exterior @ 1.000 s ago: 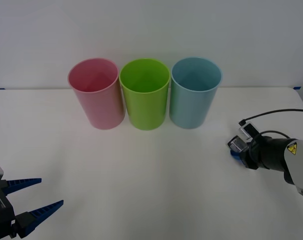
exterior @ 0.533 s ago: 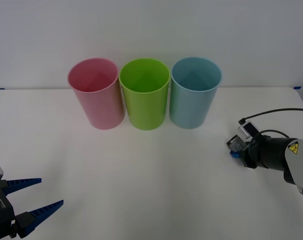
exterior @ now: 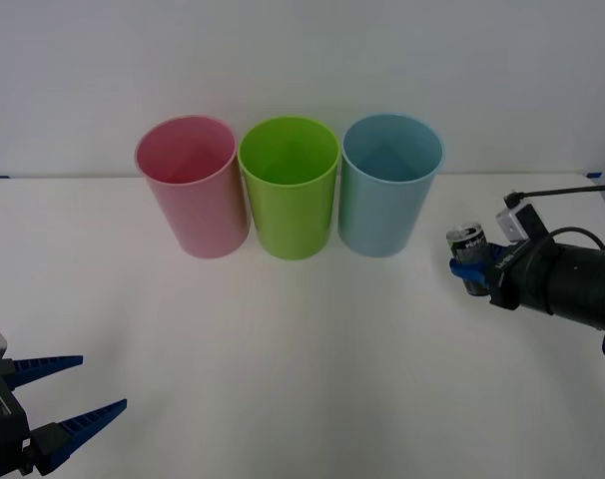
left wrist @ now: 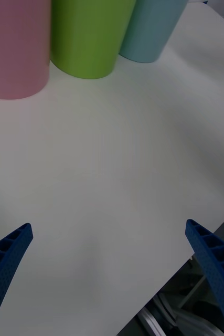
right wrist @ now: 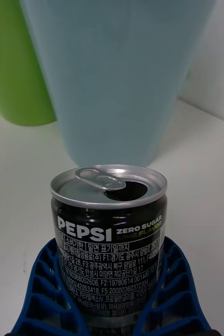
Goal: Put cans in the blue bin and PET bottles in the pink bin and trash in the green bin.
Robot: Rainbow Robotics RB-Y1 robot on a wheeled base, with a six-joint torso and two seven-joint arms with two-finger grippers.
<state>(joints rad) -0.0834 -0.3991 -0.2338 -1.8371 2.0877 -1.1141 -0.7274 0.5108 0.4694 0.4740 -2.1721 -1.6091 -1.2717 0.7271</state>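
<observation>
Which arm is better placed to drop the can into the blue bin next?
The right. The right gripper is shut on the can, upright just beside the blue bin. The left gripper sits open and empty at the table's near left corner.

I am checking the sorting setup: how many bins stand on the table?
3, in one row at the table's far side: the pink bin on the left, the green bin in the middle, the blue bin on the right.
</observation>
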